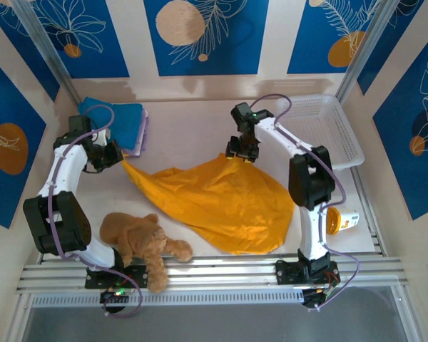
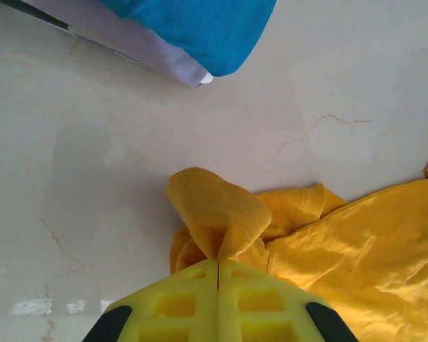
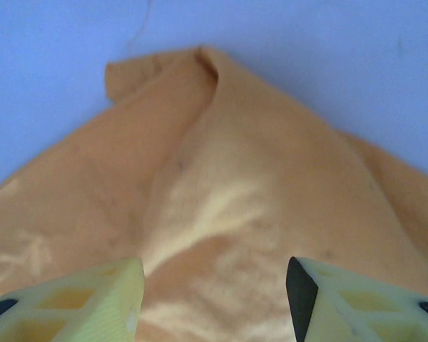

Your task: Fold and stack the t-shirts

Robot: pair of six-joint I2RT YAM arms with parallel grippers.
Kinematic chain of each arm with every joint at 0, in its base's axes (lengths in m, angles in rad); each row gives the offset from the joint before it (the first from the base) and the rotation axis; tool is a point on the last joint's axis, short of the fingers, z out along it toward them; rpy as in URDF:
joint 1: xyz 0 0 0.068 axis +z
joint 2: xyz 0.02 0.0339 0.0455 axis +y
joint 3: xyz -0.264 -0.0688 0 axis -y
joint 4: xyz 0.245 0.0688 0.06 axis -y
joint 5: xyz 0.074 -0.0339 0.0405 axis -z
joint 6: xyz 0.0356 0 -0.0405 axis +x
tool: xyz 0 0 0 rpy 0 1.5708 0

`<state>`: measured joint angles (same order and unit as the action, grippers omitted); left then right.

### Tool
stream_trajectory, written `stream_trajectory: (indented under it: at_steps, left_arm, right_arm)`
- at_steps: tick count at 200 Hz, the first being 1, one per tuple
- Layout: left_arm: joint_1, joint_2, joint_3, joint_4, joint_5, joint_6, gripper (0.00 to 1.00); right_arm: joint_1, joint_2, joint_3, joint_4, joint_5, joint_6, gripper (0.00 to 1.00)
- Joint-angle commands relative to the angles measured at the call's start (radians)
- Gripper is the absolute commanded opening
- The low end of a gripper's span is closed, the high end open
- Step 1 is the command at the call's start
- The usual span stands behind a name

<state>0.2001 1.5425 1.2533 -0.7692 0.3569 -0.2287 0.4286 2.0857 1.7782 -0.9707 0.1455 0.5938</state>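
Three shirts: mustard tee (image 1: 221, 199), blue tee (image 1: 118, 117), lilac tee (image 2: 128, 43).
My left gripper (image 2: 217, 267) pinches the mustard tee; my right gripper (image 3: 215, 274) gapes over it.

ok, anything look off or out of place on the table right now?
Two strays among the laundry: a brown teddy sprawls by the left arm's base, one limb over the front rail, and a small cup looks tipped on its side beside the right arm's base. The orange t-shirt is crumpled, unfolded.

No lettering, numbers or brand marks legible anywhere, small cup (image 1: 342, 221) at the table's (image 1: 192, 135) right edge, orange print on it too small to read.
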Motion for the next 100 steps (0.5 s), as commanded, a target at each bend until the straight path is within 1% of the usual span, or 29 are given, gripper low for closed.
stream_trajectory:
  at_steps: [1, 25, 36, 51, 60, 75, 100]
  left_arm:
    - [0.015, 0.009, 0.033, 0.002, 0.029, 0.005, 0.0]
    - [0.016, 0.006, 0.037, 0.005, 0.03, 0.0, 0.0]
    - [0.016, 0.009, 0.036, 0.006, 0.031, 0.0, 0.0]
    - [0.015, 0.014, 0.036, 0.009, 0.038, -0.004, 0.0]
    - [0.016, 0.018, 0.039, 0.01, 0.041, -0.008, 0.0]
    - [0.015, 0.027, 0.059, 0.014, 0.048, -0.014, 0.0]
    - [0.015, 0.065, 0.166, -0.008, 0.053, -0.028, 0.0]
  right_arm:
    - [-0.014, 0.089, 0.123, -0.088, 0.039, -0.095, 0.55]
    - [-0.032, 0.187, 0.226, -0.126, 0.037, -0.131, 0.5]
    - [-0.038, 0.224, 0.259, -0.143, 0.036, -0.141, 0.45]
    - [-0.043, 0.256, 0.298, -0.171, 0.036, -0.152, 0.3]
    - [-0.044, 0.256, 0.31, -0.181, 0.04, -0.157, 0.15]
    - [-0.047, 0.241, 0.322, -0.184, 0.04, -0.16, 0.01]
    - [-0.059, 0.204, 0.402, -0.232, 0.034, -0.169, 0.0]
